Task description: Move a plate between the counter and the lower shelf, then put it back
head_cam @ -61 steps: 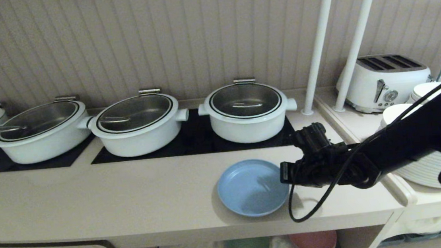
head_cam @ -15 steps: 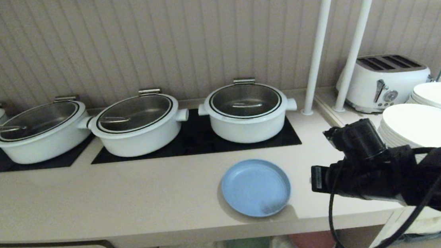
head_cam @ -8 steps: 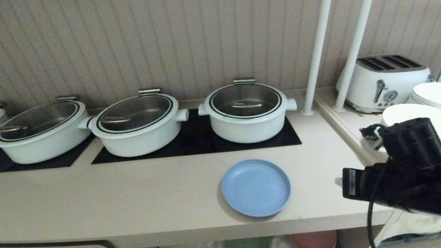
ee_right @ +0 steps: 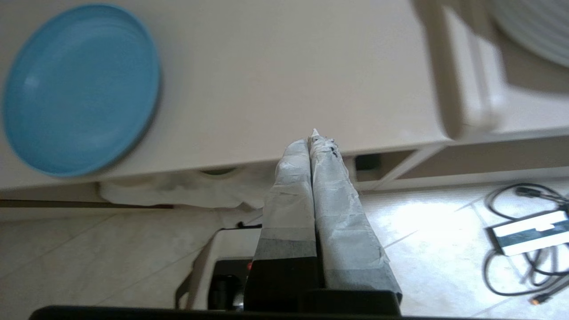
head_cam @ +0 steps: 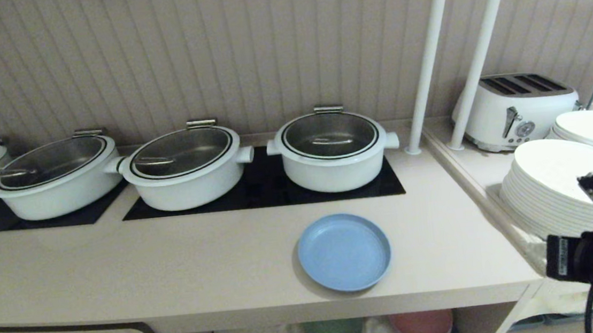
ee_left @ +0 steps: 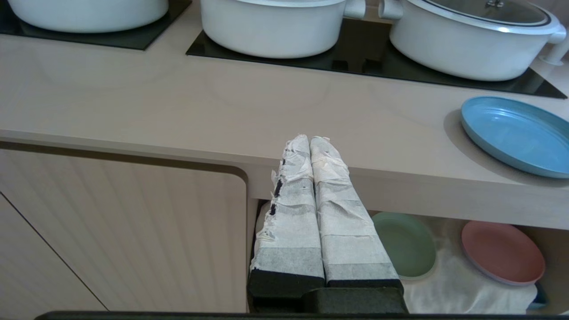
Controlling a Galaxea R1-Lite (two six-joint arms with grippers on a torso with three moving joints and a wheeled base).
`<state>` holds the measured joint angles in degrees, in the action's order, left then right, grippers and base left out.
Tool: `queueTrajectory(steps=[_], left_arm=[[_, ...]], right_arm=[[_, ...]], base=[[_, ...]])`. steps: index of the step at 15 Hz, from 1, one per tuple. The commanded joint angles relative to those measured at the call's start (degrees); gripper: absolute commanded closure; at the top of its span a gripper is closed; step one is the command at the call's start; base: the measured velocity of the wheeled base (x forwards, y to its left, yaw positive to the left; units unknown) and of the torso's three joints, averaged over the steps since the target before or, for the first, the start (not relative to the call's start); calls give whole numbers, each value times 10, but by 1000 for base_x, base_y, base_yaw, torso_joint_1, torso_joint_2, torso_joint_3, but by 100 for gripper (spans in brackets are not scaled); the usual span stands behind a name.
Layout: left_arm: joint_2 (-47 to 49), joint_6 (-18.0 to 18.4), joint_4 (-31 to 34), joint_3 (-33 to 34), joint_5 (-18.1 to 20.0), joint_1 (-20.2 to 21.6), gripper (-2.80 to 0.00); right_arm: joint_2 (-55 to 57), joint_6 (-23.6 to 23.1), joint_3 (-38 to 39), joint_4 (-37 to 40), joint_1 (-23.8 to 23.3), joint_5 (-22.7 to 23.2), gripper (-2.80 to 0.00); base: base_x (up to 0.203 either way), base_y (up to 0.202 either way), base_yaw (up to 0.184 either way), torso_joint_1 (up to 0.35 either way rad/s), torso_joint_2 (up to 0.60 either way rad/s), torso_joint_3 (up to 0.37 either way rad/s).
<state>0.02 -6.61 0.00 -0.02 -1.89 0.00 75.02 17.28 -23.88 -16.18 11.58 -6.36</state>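
The plate (head_cam: pixel 344 252) is set flat near the counter (head_cam: pixel 176 268) front edge, at six o'clock from a white pot (head_cam: pixel 331 150). The right gripper (ee_right: pixel 314 138), pressed together and empty, is seen at three o'clock, seemingly past the edge. The left gripper (ee_left: pixel 310 141) is likewise pressed together.

Matt blue plate (head_cam: pixel 343 252) lying on smooth beige desk (head_cam: pixel 176 263); glossy white pots (head_cam: pixel 331 150) w/ metal insides sitting behind.
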Motion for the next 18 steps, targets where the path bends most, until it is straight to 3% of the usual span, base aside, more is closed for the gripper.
queueTrajectory(steps=[1,4,9,13,18], left_arm=[[0,-1,0,0,0,0,0],[0,-1,0,0,0,0,0],[0,-1,0,0,0,0,0],[0,-1,0,0,0,0,0],[0,-1,0,0,0,0,0]], right_arm=[[-59,-37,32,-1,-54,20,0],[-106,-84,66,-7,-95,32,0],[-194,-147,160,-106,-142,55,0],[-273,-186,234,-145,-150,77,0],[-380,-207,239,-138,-172,93,0]], base=[[0,0,0,0,0,0],[0,0,0,0,0,0],[0,0,0,0,0,0],[0,0,0,0,0,0],[0,0,0,0,0,0]])
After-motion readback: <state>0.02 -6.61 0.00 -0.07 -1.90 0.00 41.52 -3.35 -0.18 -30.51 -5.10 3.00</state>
